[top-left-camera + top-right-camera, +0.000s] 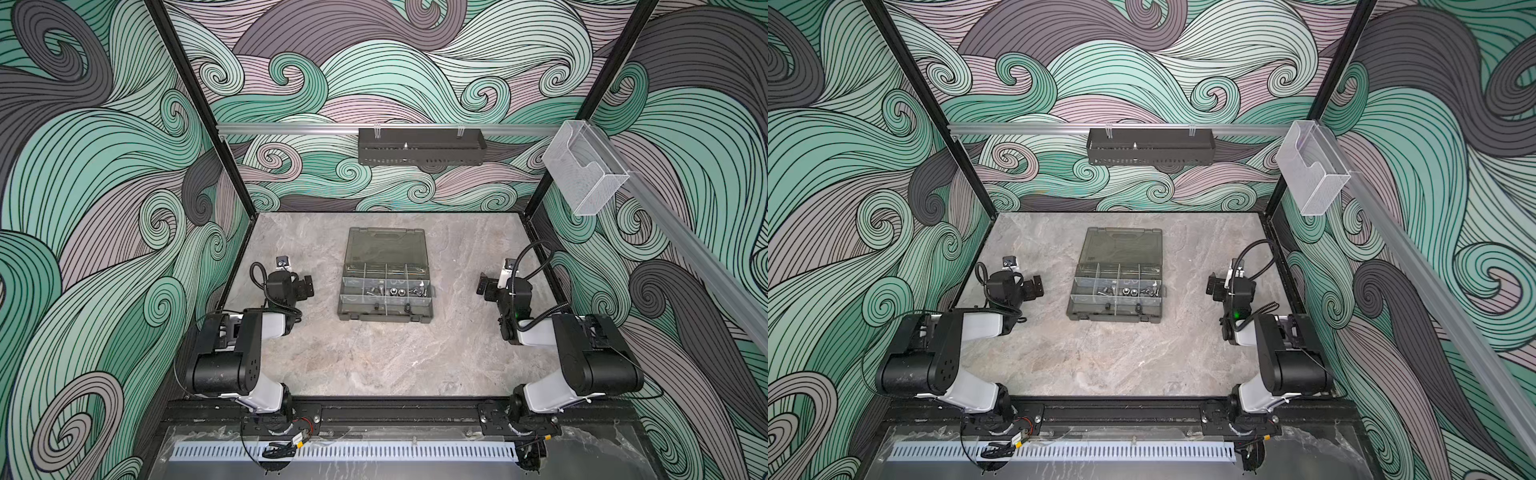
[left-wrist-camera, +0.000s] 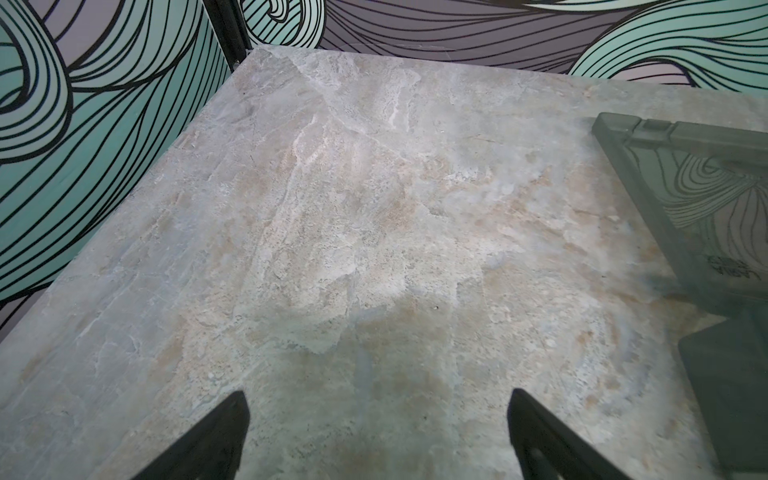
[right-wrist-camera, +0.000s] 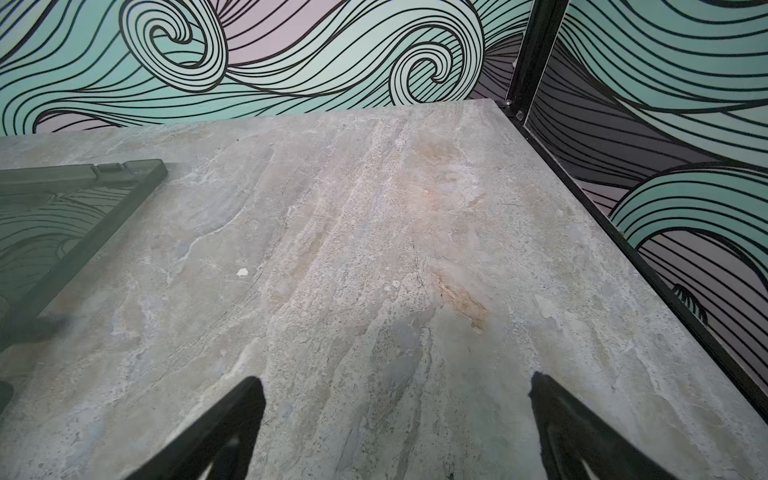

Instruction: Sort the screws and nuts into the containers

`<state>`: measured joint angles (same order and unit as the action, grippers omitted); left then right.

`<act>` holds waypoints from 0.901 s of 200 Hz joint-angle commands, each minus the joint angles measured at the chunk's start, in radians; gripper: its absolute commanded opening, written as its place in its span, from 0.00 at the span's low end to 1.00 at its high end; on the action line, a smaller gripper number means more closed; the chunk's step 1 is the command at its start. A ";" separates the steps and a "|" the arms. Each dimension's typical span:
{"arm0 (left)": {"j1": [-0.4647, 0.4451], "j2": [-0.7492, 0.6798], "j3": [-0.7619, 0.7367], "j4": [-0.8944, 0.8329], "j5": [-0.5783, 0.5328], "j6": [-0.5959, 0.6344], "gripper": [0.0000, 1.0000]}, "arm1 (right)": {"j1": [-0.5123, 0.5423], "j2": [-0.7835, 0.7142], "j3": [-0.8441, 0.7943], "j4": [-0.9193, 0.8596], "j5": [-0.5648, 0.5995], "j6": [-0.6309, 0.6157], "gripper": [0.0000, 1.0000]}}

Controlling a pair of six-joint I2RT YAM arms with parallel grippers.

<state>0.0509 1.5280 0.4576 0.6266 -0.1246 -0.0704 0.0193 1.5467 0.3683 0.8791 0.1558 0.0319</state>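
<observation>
A flat smoky-grey translucent plastic organiser case [image 1: 384, 316] lies open on the grey marbled tabletop [image 1: 374, 361], midway between the left and right edges and nearer the far edge, its hinged lid [image 1: 384, 245] folded flat toward that far edge. The case's small rectangular compartments [image 1: 353, 286] with clear dividers hold the small screws and nuts [image 1: 392, 291]. Shiny silver pieces are clustered in the middle row and two black pieces lie in the near row, too small to tell bolt from nut. The black left gripper [image 1: 306, 286] hovers near the left edge, well apart from the case, its jaws spread wide over bare stone in the left wrist view [image 2: 376, 399]. The black right gripper [image 1: 483, 286] sits near the right edge, likewise spread and empty [image 3: 397, 382].
</observation>
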 commanded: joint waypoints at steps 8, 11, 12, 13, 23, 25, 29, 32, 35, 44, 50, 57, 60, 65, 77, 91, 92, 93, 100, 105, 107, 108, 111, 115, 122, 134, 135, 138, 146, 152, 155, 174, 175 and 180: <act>0.003 -0.005 0.015 0.030 0.011 0.012 0.99 | 0.006 -0.013 0.006 0.017 -0.005 -0.014 0.99; 0.003 -0.005 0.014 0.030 0.011 0.012 0.99 | 0.005 -0.015 0.006 0.015 -0.006 -0.015 0.99; 0.003 -0.004 0.014 0.031 0.011 0.012 0.99 | 0.005 -0.016 0.006 0.015 -0.006 -0.015 0.99; 0.003 -0.004 0.014 0.032 0.011 0.012 0.99 | 0.005 -0.015 0.006 0.016 -0.006 -0.015 0.99; 0.003 -0.005 0.014 0.030 0.011 0.012 0.99 | 0.006 -0.011 0.004 0.021 -0.006 -0.015 0.99; 0.002 -0.005 0.015 0.030 0.011 0.012 0.99 | 0.006 -0.011 0.004 0.020 -0.006 -0.016 0.99; 0.002 -0.004 0.015 0.031 0.011 0.013 0.99 | 0.006 -0.014 0.006 0.018 -0.006 -0.015 0.99; 0.003 -0.005 0.015 0.030 0.010 0.012 0.98 | 0.006 -0.013 0.006 0.018 -0.006 -0.015 0.99; 0.003 -0.005 0.015 0.031 0.011 0.013 0.99 | 0.007 -0.014 0.005 0.018 -0.006 -0.015 0.99; 0.003 -0.005 0.015 0.031 0.011 0.012 0.99 | 0.006 -0.013 0.004 0.019 -0.006 -0.016 0.99; 0.003 -0.005 0.014 0.030 0.010 0.011 0.99 | 0.006 -0.014 0.004 0.019 -0.006 -0.016 0.99; 0.003 -0.005 0.015 0.031 0.010 0.012 0.99 | 0.006 -0.014 0.004 0.018 -0.004 -0.016 0.99; 0.003 -0.005 0.014 0.030 0.011 0.012 0.99 | 0.006 -0.014 0.005 0.020 -0.004 -0.017 0.99; 0.003 -0.005 0.014 0.030 0.011 0.012 0.99 | 0.006 -0.013 0.005 0.019 -0.004 -0.016 0.99; 0.003 -0.005 0.015 0.030 0.011 0.011 0.99 | 0.007 -0.011 0.006 0.018 -0.004 -0.016 0.99; 0.003 -0.005 0.015 0.030 0.011 0.012 0.99 | 0.007 -0.013 0.006 0.018 -0.003 -0.017 0.99; 0.003 -0.005 0.015 0.031 0.011 0.012 0.99 | 0.007 -0.014 0.006 0.018 -0.003 -0.016 0.99; 0.003 -0.005 0.015 0.030 0.011 0.012 0.99 | 0.007 -0.014 0.006 0.018 -0.003 -0.016 0.99; 0.003 -0.004 0.014 0.030 0.011 0.012 0.99 | 0.007 -0.012 0.006 0.018 -0.004 -0.016 0.99; 0.003 -0.005 0.014 0.032 0.012 0.012 0.99 | 0.006 -0.011 0.006 0.018 -0.004 -0.017 0.99; 0.002 -0.004 0.015 0.030 0.012 0.012 0.99 | 0.007 -0.011 0.006 0.018 -0.004 -0.016 0.99; 0.002 -0.004 0.014 0.030 0.012 0.012 0.99 | 0.007 -0.011 0.006 0.018 -0.004 -0.016 0.99; 0.003 -0.005 0.015 0.030 0.011 0.012 0.98 | 0.007 -0.011 0.006 0.018 -0.002 -0.016 0.99; 0.003 -0.005 0.014 0.030 0.011 0.012 0.99 | 0.007 -0.011 0.006 0.018 -0.002 -0.017 0.99; 0.003 -0.005 0.015 0.031 0.011 0.012 0.99 | 0.007 -0.012 0.006 0.017 -0.002 -0.018 0.99; 0.003 -0.005 0.014 0.032 0.012 0.013 0.98 | 0.008 -0.011 0.010 0.013 -0.002 -0.020 0.99; 0.003 -0.005 0.014 0.032 0.011 0.012 0.99 | 0.009 -0.011 0.010 0.012 -0.002 -0.021 0.99; 0.003 -0.005 0.014 0.033 0.010 0.012 0.99 | 0.012 -0.012 0.012 0.009 -0.002 -0.023 0.99; 0.003 -0.005 0.014 0.031 0.011 0.012 0.99 | 0.017 -0.011 0.015 0.004 0.003 -0.028 0.99; 0.003 -0.005 0.014 0.031 0.011 0.012 0.99 | 0.019 -0.010 0.018 0.000 0.006 -0.031 0.99; 0.003 -0.005 0.015 0.030 0.010 0.012 0.98 | 0.022 -0.009 0.019 -0.003 0.009 -0.033 0.99; 0.003 -0.005 0.015 0.032 0.011 0.012 0.99 | 0.027 -0.003 0.029 -0.013 0.015 -0.036 0.99; 0.003 -0.005 0.015 0.032 0.011 0.012 0.99 | 0.027 -0.003 0.030 -0.014 0.015 -0.036 0.99; 0.003 -0.004 0.014 0.032 0.011 0.012 0.99 | 0.027 -0.003 0.032 -0.020 0.013 -0.035 0.99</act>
<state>0.0509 1.5280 0.4576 0.6296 -0.1223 -0.0696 0.0380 1.5467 0.3710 0.8677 0.1577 0.0105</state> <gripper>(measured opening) 0.986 0.990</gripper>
